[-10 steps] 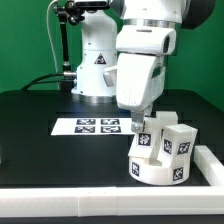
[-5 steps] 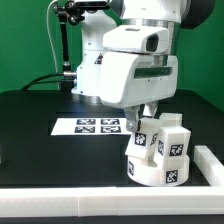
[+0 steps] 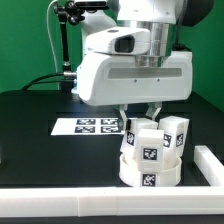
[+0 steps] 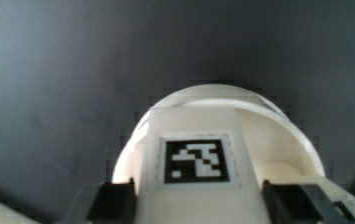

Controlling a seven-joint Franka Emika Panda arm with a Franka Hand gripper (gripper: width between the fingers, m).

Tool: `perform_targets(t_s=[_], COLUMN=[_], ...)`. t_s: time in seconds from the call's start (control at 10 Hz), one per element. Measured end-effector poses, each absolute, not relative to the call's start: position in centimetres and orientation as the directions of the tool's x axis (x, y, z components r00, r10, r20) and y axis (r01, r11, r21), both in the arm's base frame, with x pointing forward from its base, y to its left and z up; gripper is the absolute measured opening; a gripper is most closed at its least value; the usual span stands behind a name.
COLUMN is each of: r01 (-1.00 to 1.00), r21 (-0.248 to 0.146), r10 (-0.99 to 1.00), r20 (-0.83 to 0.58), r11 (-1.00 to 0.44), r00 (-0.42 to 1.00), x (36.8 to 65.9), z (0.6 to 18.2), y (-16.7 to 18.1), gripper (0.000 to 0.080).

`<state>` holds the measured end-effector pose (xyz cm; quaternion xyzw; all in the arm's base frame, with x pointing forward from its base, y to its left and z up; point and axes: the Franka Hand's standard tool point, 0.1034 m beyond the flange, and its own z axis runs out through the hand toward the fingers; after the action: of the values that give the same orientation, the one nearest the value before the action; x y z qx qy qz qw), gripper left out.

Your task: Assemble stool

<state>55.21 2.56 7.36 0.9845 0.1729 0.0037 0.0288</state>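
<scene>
The stool's round white seat (image 3: 148, 172) lies on the black table near the front rail, tags on its side. Three white legs stand up from it. The leg (image 3: 147, 137) on the exterior view's left sits between my gripper's (image 3: 140, 122) fingers, which are shut on it. The other two legs stand free, one in front of it and one to its right. In the wrist view the held leg (image 4: 209, 115) fills the middle with a square tag on it, and my gripper (image 4: 213, 205) has a dark finger (image 4: 113, 200) pressed against each side. The seat's curved rim shows around the leg there.
The marker board (image 3: 85, 126) lies flat on the table behind the seat. A white L-shaped rail (image 3: 90, 198) runs along the front edge and up the exterior view's right side (image 3: 212, 160). The arm's white base (image 3: 95, 65) stands at the back.
My wrist has turned about its upright axis with the leg in its grip. The seat and the legs on it have turned with it and shifted slightly to the exterior view's left.
</scene>
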Motion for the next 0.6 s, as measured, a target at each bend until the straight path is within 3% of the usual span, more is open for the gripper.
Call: perform_targets(t_s=[0.6], r01=[-0.054], r21=[0.030], r10=[-0.053], r20=[0.043], r11=[-0.998], r00=[0.998], x=[55.25], z=[7.22], y=[2.52], gripper=[0.0338])
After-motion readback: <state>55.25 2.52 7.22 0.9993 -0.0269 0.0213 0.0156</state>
